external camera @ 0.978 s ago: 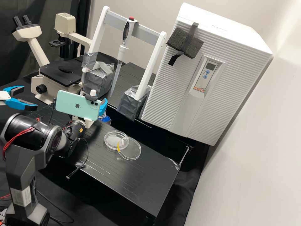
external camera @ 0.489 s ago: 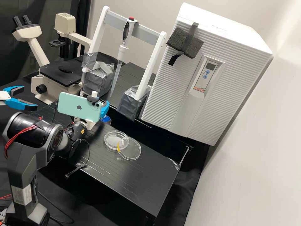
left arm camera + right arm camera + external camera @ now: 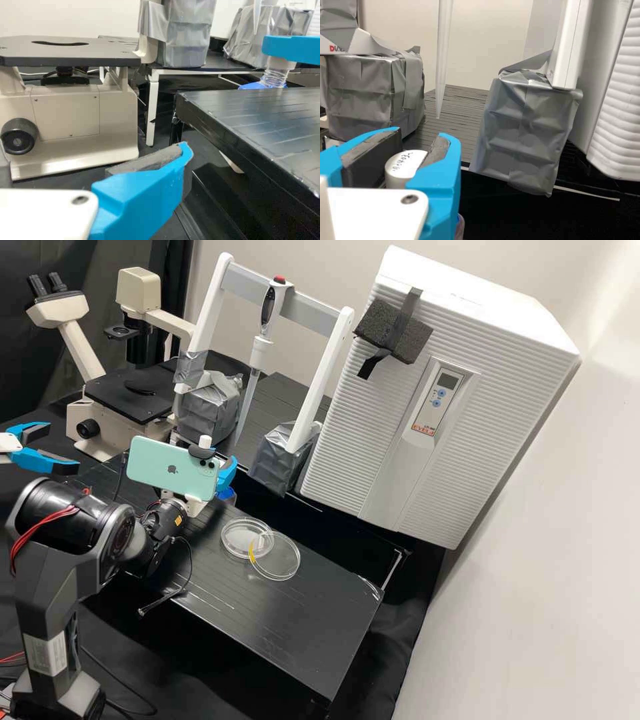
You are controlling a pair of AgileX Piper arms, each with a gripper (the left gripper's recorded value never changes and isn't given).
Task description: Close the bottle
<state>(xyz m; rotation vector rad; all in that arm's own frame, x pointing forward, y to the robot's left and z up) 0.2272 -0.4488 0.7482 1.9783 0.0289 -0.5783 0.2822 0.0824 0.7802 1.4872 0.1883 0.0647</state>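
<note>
Bench (image 3: pixel 287 620) black, ribbed; bottle (image 3: pixel 274 79) at far edge; white wall (image 3: pixel 547 607) beside

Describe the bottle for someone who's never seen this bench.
Start at the big white ribbed cabinet, then find the black platform beside it, which carries two flat clear dishes. At the platform's far edge stands the bottle. Unlike the flat dishes it is upright with a ribbed clear neck, and the right tool grips the white cap at its top.
</note>
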